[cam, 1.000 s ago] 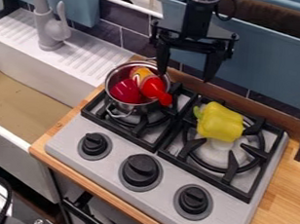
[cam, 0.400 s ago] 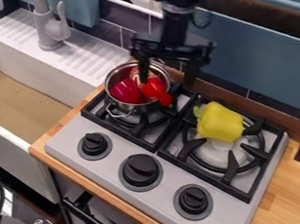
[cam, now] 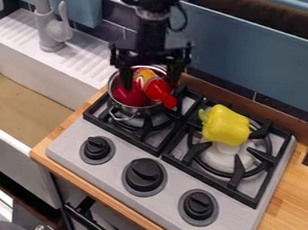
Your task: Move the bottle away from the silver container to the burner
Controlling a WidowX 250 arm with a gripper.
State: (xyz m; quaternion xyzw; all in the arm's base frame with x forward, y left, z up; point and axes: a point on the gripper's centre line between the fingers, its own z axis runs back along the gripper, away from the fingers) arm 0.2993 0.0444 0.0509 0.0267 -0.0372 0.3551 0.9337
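The gripper hung over the silver container, its jaws spread wide, one on either side of the bottle. The bottle lay tilted inside the container, its red end poking out over the rim, beside a dark red object. A yellow pepper sat over the other burner.

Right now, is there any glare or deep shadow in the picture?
In the camera view, light glints off the silver pot; in the same view, deep shadow sits below the sink, and the black gripper shows little surface detail.
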